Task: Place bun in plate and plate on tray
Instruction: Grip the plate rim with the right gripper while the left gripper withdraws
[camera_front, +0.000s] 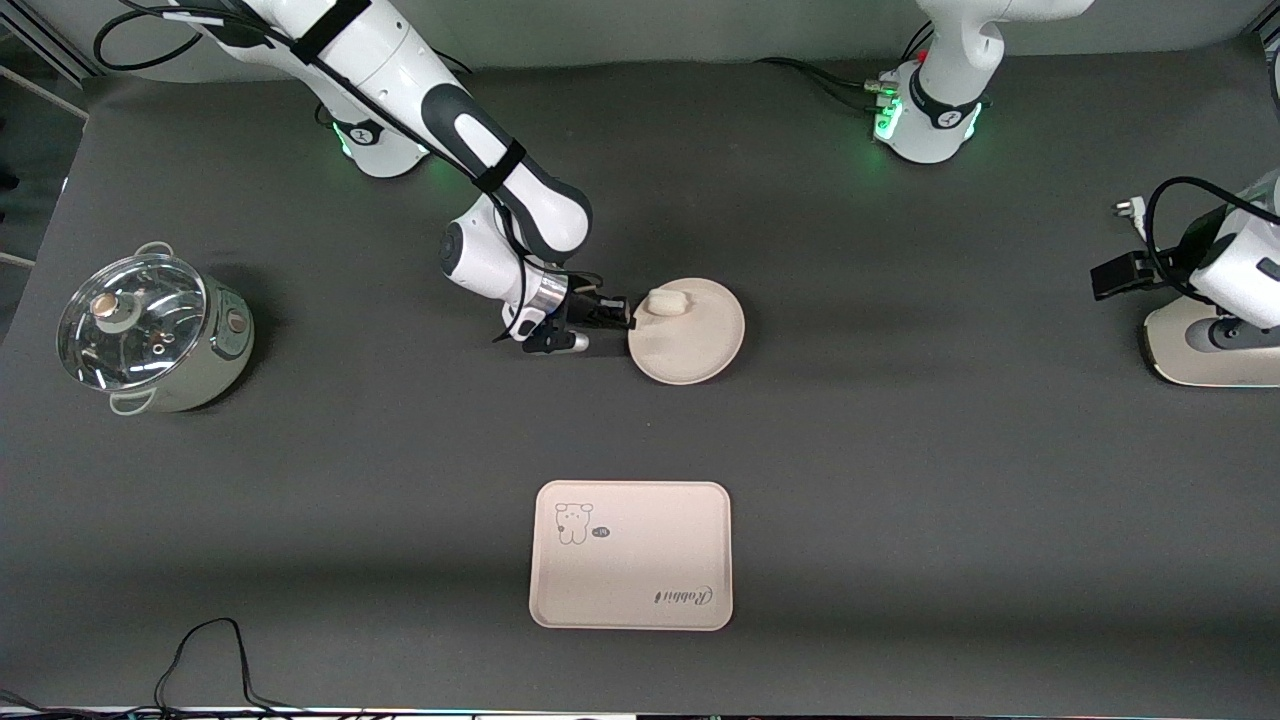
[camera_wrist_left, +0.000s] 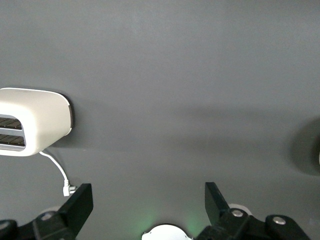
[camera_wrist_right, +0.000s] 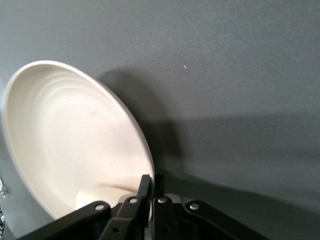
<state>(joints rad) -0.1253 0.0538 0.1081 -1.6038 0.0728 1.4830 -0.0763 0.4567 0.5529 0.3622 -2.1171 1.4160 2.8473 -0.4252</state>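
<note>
The tray (camera_front: 631, 556) lies nearest the front camera, bare, with the plate (camera_front: 690, 340) well apart from it, farther up the table. The bun (camera_front: 668, 301) sits in the plate near its rim. The right gripper (camera_front: 612, 312) has its fingers pinched together on the plate's edge, close by the bun. A slow, level carry to the tray looks wise, since tilting could roll the bun out. The left gripper (camera_wrist_left: 149, 200) waits at its own end, fingers spread, near a white toaster (camera_wrist_left: 32, 121).
</note>
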